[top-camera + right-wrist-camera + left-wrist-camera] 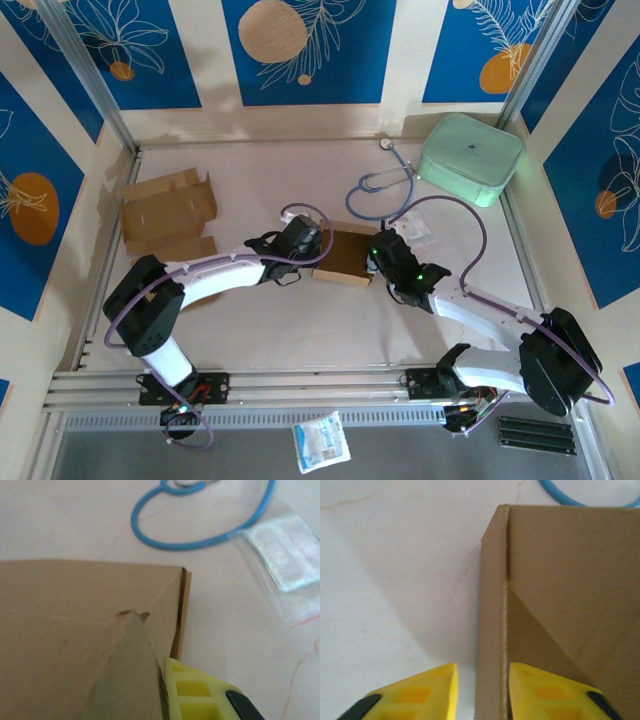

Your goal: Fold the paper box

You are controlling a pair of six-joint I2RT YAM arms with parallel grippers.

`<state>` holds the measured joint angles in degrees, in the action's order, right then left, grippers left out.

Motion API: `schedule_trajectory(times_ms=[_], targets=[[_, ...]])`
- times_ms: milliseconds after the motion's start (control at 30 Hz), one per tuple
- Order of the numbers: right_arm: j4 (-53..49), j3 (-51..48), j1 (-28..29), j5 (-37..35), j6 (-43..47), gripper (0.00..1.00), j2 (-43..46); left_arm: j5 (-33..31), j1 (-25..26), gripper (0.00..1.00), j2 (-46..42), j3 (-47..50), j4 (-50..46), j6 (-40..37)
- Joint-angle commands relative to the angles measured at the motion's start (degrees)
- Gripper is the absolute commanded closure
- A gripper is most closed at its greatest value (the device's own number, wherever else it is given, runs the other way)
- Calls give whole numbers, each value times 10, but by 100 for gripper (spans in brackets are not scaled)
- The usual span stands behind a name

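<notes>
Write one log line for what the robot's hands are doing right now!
task: fold paper box | left hand: open, straddling one box wall | right hand: shut on opposite wall

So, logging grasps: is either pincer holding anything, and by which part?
Right pincer grips the paper box by its right wall; left pincer straddles the left wall, unclamped.

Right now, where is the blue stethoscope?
In the top view, the stethoscope lies toward the far right, just left of the mint green case and beyond the paper box.
</notes>
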<state>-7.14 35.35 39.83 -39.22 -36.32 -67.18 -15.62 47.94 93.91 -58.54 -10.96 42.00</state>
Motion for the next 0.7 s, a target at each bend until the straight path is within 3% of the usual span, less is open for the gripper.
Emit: schedule_trajectory(times_ms=[0, 233, 433, 667], targets=[[-54, -18, 15, -12, -35, 91, 0, 6, 4, 63, -36, 19, -11, 2], [-96, -11, 33, -28, -60, 81, 4, 4, 13, 54, -124, 101, 41, 13], [-160, 10, 66, -40, -79, 62, 56, 1, 18, 49, -225, 173, 91, 18], [-308, 54, 121, -8, -99, 43, 214, -43, 17, 45, -312, 130, 1, 41]])
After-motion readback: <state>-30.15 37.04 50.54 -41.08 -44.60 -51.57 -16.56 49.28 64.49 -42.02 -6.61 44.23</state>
